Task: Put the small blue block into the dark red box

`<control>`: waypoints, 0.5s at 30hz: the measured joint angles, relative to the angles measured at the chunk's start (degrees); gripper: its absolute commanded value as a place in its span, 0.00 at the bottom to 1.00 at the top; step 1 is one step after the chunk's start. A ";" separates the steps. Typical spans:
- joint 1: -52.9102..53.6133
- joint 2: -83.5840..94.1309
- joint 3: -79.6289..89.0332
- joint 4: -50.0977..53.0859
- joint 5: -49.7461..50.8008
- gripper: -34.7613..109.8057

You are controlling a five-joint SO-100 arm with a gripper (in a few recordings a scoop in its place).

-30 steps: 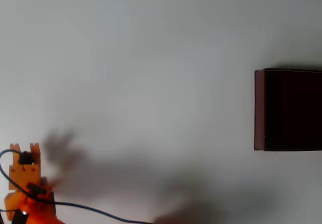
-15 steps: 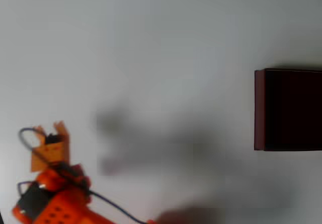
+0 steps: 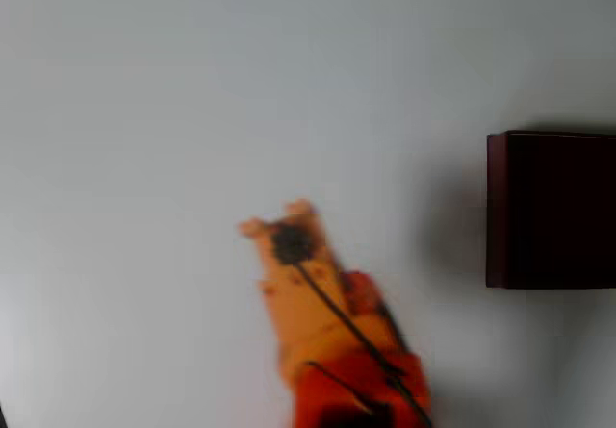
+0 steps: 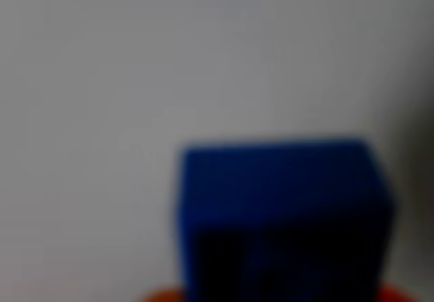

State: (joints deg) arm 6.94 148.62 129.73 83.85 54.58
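While the white table (image 3: 192, 91) is spreading bare and evenly lit all around it, your orange gripper (image 3: 279, 218) is hovering blurred in the overhead view, low and near the centre. The dark red box (image 3: 551, 209) is sitting well apart from it, off to its right at the picture's edge, its inside nearly black. Looking from above, you are seeing the arm's back and a black cable. The wrist view is giving you the small blue block (image 4: 281, 217), blurred and very close, sitting right at the gripper with orange edging beneath it, so the gripper is apparently clasping the block.
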 measured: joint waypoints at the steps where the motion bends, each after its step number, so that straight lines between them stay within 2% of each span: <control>1: 4.39 0.62 0.00 -0.70 -3.87 0.24; 3: 11.60 1.23 0.00 -2.55 -10.11 0.24; 8: 23.47 -0.53 1.93 -14.94 -19.60 0.24; 15: 32.26 -19.69 -0.09 -31.38 -26.28 0.24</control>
State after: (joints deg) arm 39.20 128.94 129.64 52.47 28.30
